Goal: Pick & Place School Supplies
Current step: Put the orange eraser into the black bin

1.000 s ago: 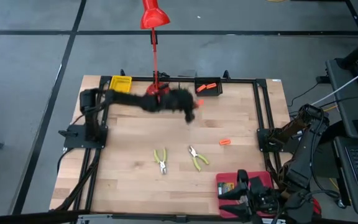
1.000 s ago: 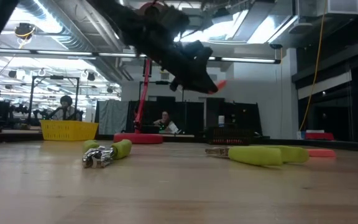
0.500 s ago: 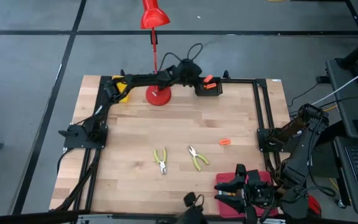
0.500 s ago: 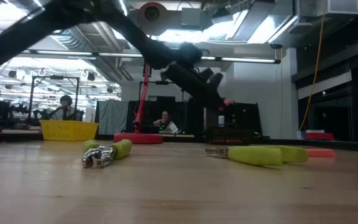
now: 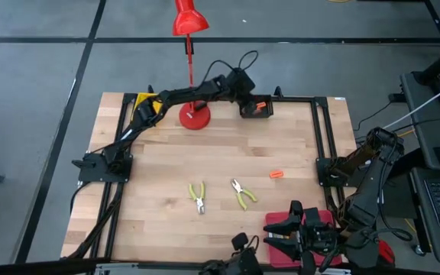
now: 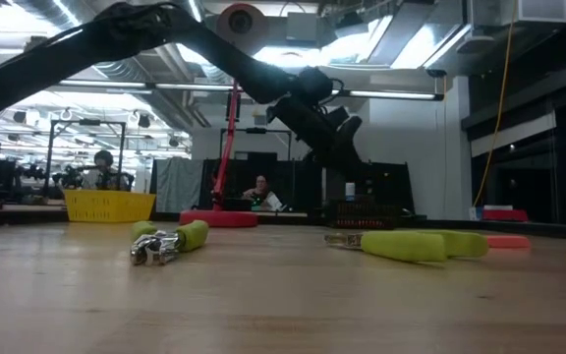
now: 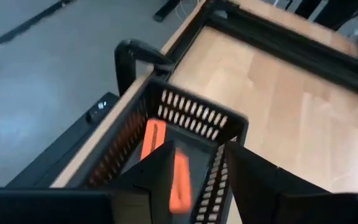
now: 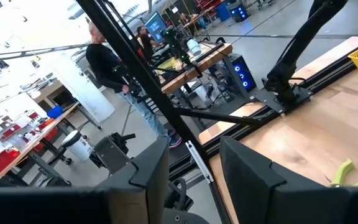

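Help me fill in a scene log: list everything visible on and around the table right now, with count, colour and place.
Scissor-like tools: two, yellow-green handles, mid-table toward the near edge and.
Orange piece: one, lying loose on the wood right of the tools.
Orange pieces in tray: two visible, inside the black tray.
Black tray: one, perforated walls, far edge right of centre.
Yellow tray: one, far-left corner, partly behind the left arm.
Red tray: one, near-right corner, under the right arm.
Desk lamp: one, red, base at the far edge.
People: several in the room beyond the table.
Left gripper: over the black tray, fingers apart.
Right gripper: near-right corner, waiting, fingers apart.
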Robot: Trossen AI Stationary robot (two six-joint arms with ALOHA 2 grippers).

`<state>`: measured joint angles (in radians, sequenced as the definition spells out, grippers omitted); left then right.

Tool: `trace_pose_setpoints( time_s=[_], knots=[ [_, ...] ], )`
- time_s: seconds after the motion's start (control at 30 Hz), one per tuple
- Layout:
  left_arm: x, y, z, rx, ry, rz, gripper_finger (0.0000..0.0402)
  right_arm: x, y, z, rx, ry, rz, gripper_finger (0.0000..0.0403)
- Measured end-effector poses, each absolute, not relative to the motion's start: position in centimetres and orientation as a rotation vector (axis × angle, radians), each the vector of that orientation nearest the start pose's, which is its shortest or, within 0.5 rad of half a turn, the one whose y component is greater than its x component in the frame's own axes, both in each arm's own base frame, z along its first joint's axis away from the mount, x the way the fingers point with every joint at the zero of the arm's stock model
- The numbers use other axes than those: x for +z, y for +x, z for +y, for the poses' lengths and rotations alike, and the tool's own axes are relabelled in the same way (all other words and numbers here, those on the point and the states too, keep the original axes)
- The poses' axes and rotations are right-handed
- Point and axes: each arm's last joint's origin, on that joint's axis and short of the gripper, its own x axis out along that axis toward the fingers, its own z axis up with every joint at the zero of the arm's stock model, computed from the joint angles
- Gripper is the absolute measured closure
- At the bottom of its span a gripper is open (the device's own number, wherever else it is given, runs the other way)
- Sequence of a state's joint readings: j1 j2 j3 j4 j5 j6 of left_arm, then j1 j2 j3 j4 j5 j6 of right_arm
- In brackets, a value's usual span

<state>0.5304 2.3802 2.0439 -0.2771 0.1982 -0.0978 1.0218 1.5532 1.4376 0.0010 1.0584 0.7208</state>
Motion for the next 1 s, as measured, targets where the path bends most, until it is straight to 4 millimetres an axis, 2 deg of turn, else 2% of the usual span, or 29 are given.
trace_pose_setpoints(
  time_s=[0.13, 0.23, 0.33, 0.47, 0.57, 0.7, 0.87, 1.0],
  knots=[
    [20.7, 46.9, 26.7, 0.311, -0.300, 0.570, 0.0243, 38.9, 20.3, 28.3, -0.056, 0.618, 0.042, 0.0256],
    [21.1, 46.6, 26.3, 0.208, -0.315, 0.589, 0.0237, 38.7, 20.2, 28.3, -0.060, 0.600, 0.057, 0.0256],
    [22.4, 45.7, 25.4, 0.069, -0.295, 0.643, 0.0239, 37.6, 20.0, 28.1, -0.089, 0.568, 0.122, 0.0256],
    [23.0, 42.8, 23.0, -0.116, -0.254, 0.910, 0.0255, 35.3, 19.6, 27.2, -0.151, 0.555, 0.272, 0.0256],
    [24.3, 40.1, 20.7, -0.288, -0.298, 1.082, 0.0269, 33.6, 19.7, 26.0, -0.185, 0.573, 0.464, 0.0256],
    [27.7, 36.6, 16.0, -0.493, -0.350, 1.176, 0.0288, 32.3, 20.3, 24.1, -0.217, 0.524, 0.710, 0.0256],
    [33.0, 31.2, 10.0, -0.438, -0.224, 1.075, 0.0312, 31.7, 20.7, 21.7, -0.314, 0.345, 0.805, 0.0256],
    [34.7, 27.3, 4.9, -0.331, -0.126, 0.957, 0.0321, 31.8, 19.9, 18.4, -0.480, 0.206, 0.899, 0.0256]
  ],
)
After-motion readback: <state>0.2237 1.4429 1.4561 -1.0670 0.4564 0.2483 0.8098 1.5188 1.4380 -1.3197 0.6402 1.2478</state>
